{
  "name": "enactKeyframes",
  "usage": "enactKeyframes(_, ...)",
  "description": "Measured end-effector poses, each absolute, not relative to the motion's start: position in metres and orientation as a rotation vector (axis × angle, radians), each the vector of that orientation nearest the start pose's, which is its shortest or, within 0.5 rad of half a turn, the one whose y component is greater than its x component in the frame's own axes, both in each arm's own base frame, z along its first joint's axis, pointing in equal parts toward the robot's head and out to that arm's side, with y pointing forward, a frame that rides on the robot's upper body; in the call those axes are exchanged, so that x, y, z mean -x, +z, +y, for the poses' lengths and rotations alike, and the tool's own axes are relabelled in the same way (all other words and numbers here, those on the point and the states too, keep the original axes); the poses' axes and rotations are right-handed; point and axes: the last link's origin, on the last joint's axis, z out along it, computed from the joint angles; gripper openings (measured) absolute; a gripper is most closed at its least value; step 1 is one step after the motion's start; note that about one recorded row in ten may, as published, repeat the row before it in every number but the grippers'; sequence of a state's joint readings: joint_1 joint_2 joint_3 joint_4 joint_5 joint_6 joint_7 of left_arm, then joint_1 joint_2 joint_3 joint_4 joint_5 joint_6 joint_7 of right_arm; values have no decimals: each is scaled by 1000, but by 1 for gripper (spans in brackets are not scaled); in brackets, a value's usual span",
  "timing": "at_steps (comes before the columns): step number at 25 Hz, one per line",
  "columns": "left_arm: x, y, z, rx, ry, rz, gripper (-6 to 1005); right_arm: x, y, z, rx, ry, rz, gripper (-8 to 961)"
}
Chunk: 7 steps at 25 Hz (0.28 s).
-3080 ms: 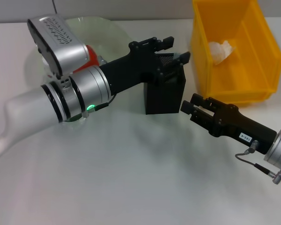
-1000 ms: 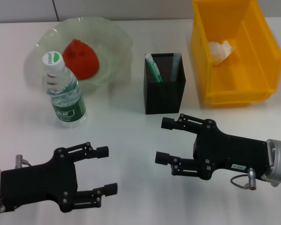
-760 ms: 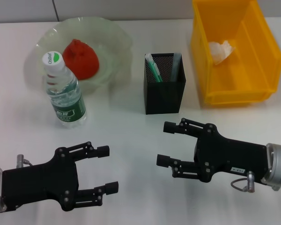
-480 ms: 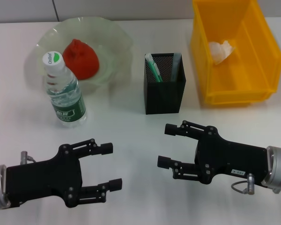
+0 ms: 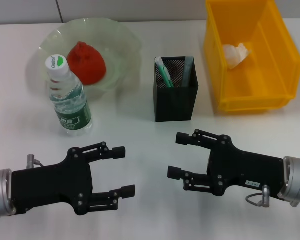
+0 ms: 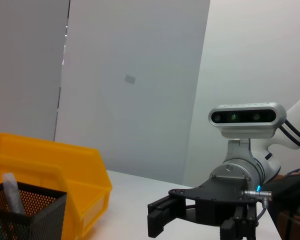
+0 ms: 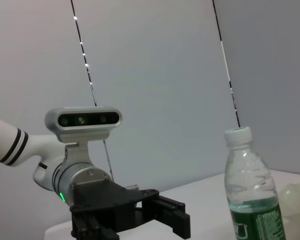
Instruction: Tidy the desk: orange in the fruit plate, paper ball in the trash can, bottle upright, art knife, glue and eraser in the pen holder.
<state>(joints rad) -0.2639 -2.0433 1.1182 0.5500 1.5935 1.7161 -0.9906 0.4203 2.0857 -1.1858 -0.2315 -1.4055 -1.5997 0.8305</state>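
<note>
On the desk (image 5: 140, 150) everything looks sorted: the orange (image 5: 86, 61) lies in the plate (image 5: 121, 45), the paper ball (image 5: 236, 54) sits in the trash can (image 5: 285, 60), the bottle (image 5: 66, 96) stands upright just in front of the plate, and the knife (image 5: 164, 74) and glue (image 5: 188, 70) lean inside the pen holder (image 5: 176, 102). The eraser cannot be seen; it may lie hidden in the holder.

Both arms hover low over the near desk, well apart from all of it. The left gripper (image 5: 121, 171) and right gripper (image 5: 176, 155) have their fingers spread, grasping nothing.

The main risk, as I judge it, is the bottle: tall, narrow, light clear plastic with ribbed sides, so a sweep of the left arm could tip it. The plate is thin, translucent, pale green with a wavy rim, and would slide on the smooth white top if knocked. The holder is rigid black mesh, square and steadier; the bin is hard, glossy yellow plastic. The orange is lumpy with a knobbly top.
</note>
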Motion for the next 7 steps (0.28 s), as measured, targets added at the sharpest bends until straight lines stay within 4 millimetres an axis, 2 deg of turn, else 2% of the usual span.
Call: enactKeyframes(7,280,-28,234,2830,-988,-326,791,-261,-74,248,2718,1097,424,784)
